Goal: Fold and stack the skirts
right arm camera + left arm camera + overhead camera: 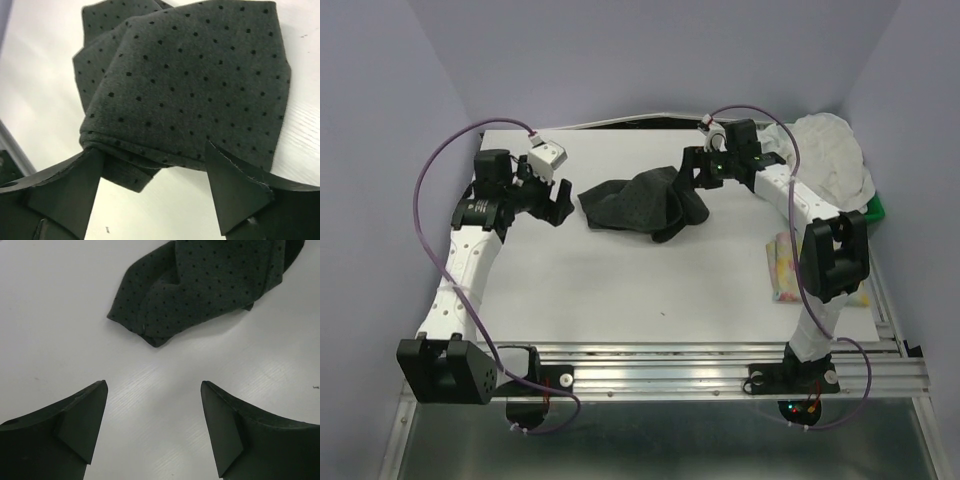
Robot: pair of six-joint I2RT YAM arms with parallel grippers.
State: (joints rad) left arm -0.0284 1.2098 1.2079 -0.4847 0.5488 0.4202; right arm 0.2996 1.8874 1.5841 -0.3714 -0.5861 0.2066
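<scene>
The dark charcoal speckled skirt (640, 205) lies loosely folded over on itself in the middle of the white table (620, 290). My left gripper (558, 203) hovers open just left of it; in the left wrist view the gripper (153, 383) has only bare table between its fingers, with the skirt (200, 285) ahead. My right gripper (693, 172) is at the skirt's far right edge. It (154, 148) stands open, and the skirt's folded hem (190, 80) lies at its fingertips. The yellow floral skirt (783, 265) lies folded at the right. The white crinkly skirt (835, 160) is heaped at the back right.
A green tray (876, 208) peeks out under the white heap at the back right corner. The right arm (830, 255) partly covers the yellow skirt. Purple walls close in on three sides, and a metal rail (720, 365) runs along the near edge.
</scene>
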